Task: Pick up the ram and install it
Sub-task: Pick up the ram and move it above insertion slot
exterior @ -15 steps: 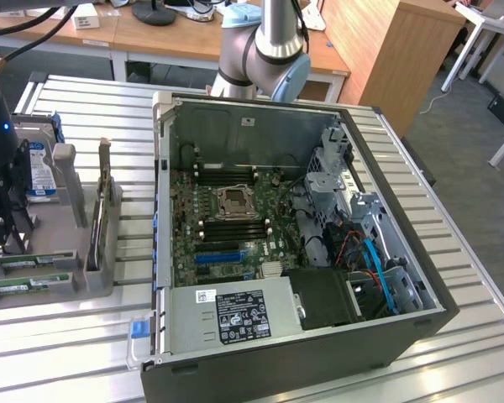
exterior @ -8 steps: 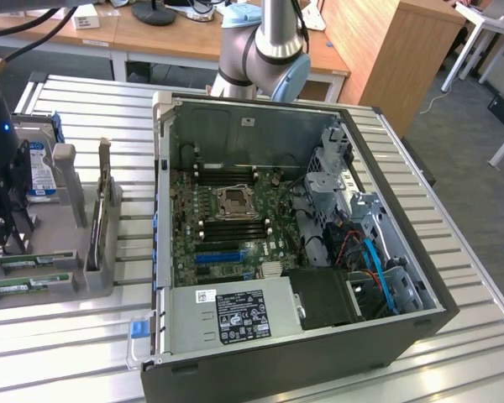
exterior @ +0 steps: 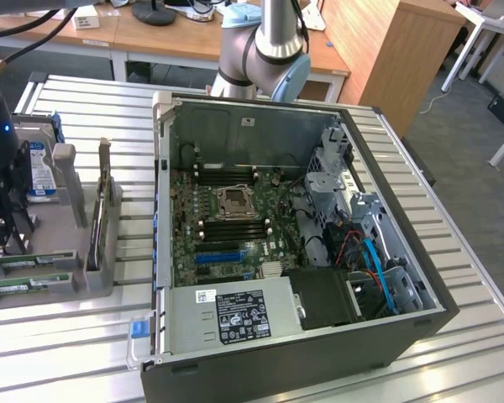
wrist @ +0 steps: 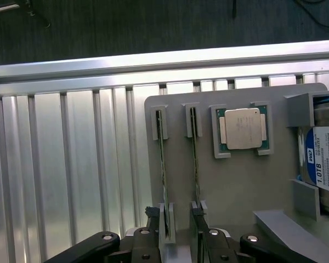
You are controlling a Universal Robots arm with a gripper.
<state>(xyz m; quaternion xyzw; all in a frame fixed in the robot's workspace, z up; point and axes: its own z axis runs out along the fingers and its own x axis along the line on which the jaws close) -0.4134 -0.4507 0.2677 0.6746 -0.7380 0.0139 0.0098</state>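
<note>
Wrist view: drive [wrist: 324, 159] near ram [wrist: 163, 164] reads 1.0TB

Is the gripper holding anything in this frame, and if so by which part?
Nothing is held. The gripper is open over the grey tray, and the ram sticks sit in their slots.

Open PC case [exterior: 277, 374] on slatted table [wrist: 71, 164]; grey tray [wrist: 236, 186] holding CPU [wrist: 242, 128] in recess, hard drive [wrist: 324, 159] on edge
</note>
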